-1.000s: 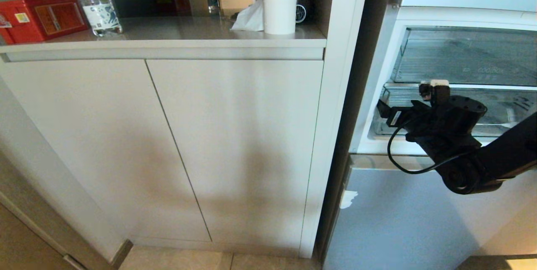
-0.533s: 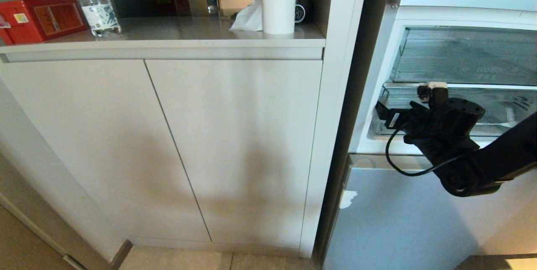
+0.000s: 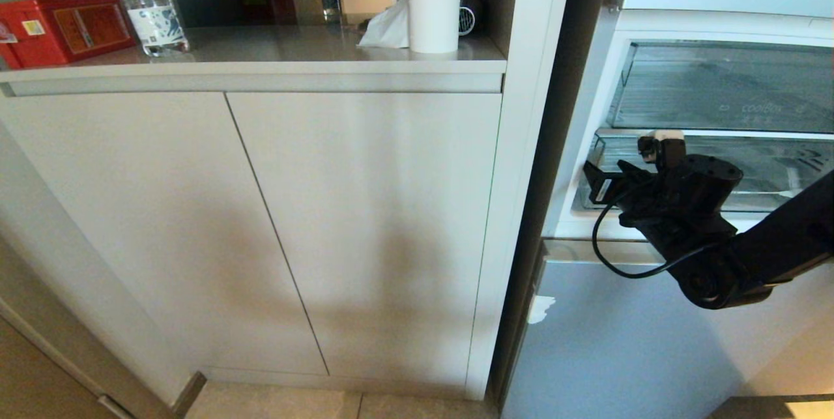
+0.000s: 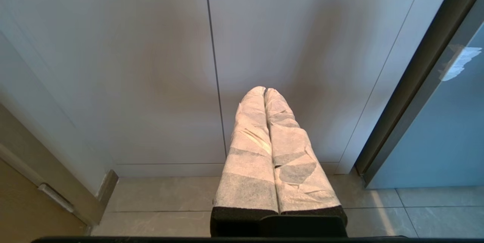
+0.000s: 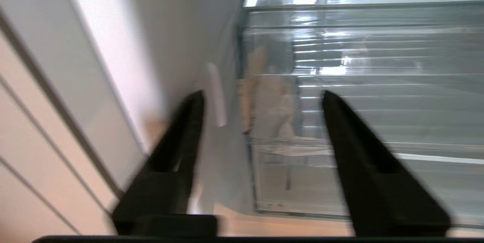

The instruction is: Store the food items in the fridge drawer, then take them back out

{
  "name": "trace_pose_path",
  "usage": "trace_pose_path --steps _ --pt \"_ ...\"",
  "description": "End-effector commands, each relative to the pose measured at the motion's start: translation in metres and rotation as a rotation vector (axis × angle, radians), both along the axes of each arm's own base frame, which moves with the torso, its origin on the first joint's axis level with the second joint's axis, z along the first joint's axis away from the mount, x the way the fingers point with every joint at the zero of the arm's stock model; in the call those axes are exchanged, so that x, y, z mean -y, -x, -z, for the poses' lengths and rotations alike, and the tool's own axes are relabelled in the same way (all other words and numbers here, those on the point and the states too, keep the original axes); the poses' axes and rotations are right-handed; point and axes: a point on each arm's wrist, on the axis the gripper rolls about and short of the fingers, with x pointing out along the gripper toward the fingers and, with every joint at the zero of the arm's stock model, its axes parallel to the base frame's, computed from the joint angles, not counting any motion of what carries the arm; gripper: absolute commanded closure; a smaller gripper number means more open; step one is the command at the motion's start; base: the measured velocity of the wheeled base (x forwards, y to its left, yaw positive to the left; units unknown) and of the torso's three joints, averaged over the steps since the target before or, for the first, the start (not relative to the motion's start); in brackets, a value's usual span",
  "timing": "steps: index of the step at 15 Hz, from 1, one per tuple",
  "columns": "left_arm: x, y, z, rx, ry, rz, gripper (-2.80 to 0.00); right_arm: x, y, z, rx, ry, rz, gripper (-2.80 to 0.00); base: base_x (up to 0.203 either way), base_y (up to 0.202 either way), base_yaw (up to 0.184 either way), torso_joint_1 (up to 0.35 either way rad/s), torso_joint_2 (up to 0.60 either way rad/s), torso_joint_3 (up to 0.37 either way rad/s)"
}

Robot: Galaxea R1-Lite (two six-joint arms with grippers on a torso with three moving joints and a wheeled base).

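No food items show in any view. The fridge drawer (image 3: pixel 769 174) is a shallow clear drawer with a ribbed floor, low in the open fridge. My right gripper (image 3: pixel 657 143) hovers at the drawer's left front corner. In the right wrist view the drawer (image 5: pixel 359 84) fills the far side, and the right gripper (image 5: pixel 262 95) is open with only air between its dark fingers (image 5: pixel 189 122). The left gripper (image 4: pixel 264 90) is parked low, shut and empty, its white-wrapped fingers (image 4: pixel 249 141) pointing at the cabinet base and floor.
A deeper clear bin with faint lettering (image 3: pixel 723 86) sits above the drawer. The white fridge wall (image 3: pixel 580 145) and a tall cabinet panel (image 3: pixel 521 178) stand just left of the gripper. On the counter (image 3: pixel 280 47) are a paper roll (image 3: pixel 434 15), a bottle (image 3: pixel 148 2) and a red box (image 3: pixel 62 28).
The right arm has shifted a little to the left along the drawer's front. Everything else is as before.
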Motion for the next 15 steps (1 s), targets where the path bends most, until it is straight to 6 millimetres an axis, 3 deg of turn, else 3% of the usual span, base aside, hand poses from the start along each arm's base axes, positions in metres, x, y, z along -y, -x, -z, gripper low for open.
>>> trace_pose_path --steps 1,9,15 --pt "0.000 0.000 0.000 -0.002 0.000 0.000 0.00 -0.003 0.000 -0.003 0.018 -0.005 0.000 0.00 0.000 0.000 0.000 0.000 0.00 0.000" --pt "0.000 0.000 0.000 -0.002 0.000 0.000 0.00 -0.006 0.004 -0.009 0.029 -0.014 -0.011 0.00 0.000 0.000 0.000 0.000 0.00 0.000" --pt "0.000 0.000 0.000 -0.002 0.000 0.000 0.00 0.001 0.050 -0.013 -0.033 -0.035 -0.024 0.00 0.000 0.000 0.000 0.000 0.00 0.000"
